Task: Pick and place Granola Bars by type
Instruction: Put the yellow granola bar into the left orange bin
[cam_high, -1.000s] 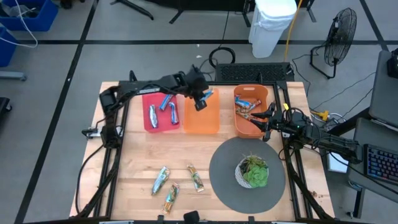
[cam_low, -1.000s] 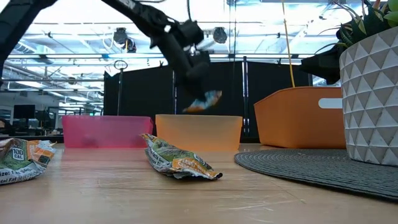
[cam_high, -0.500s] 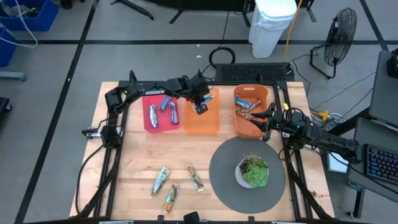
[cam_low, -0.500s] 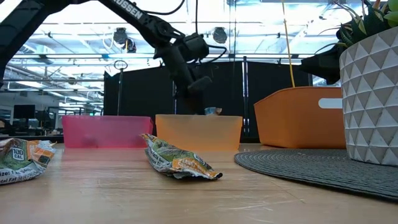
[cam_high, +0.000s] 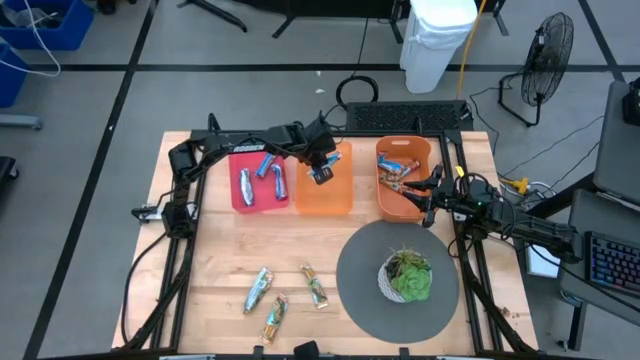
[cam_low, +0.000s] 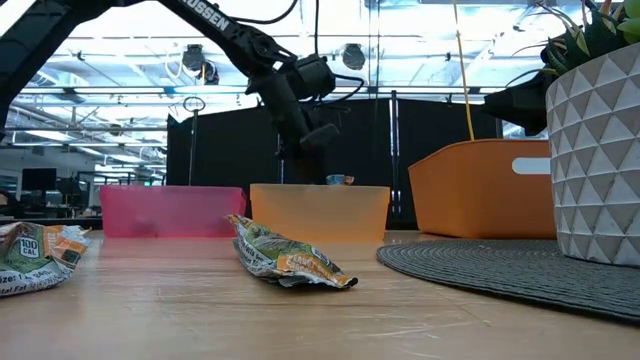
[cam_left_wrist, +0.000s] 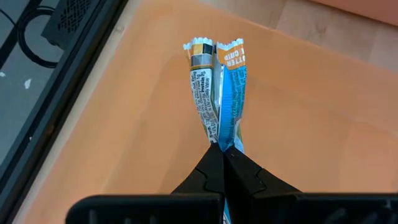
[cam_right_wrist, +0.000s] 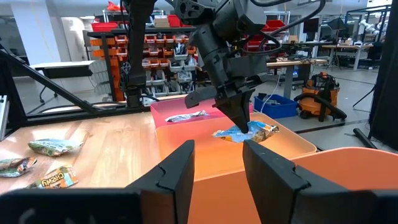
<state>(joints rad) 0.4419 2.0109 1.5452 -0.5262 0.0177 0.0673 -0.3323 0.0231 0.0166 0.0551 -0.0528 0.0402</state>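
My left gripper (cam_high: 322, 172) hangs over the light orange tray (cam_high: 325, 195) at the table's far middle, shut on a blue granola bar (cam_left_wrist: 231, 93) with orange ends. In the low view only the bar's tip (cam_low: 340, 180) shows above the tray's rim. A pink tray (cam_high: 258, 190) to the left holds blue-silver bars. Three green-gold bars (cam_high: 262, 290) lie loose near the table's front edge. My right gripper (cam_high: 430, 195) waits open beside the orange bin (cam_high: 402, 205). My left gripper pinches the blue bar around its middle between its two fingertips. The fingers slant down from the table's left. The bar reaches away from the fingertips, its wrapper parted into two strips, low inside the tray (cam_right_wrist: 249, 132). Whether it touches the tray floor I cannot tell.
The orange bin at the far right holds more bars (cam_high: 398, 170). A potted plant (cam_high: 407, 275) stands on a round grey mat (cam_high: 360, 290) at the near right. Bare wood lies between the trays and the loose bars.
My left gripper has gone down with the blue bar, from above the orange tray's rim into the tray, tipping a little steeper. It has stayed shut on the bar and has kept still for the last half second.
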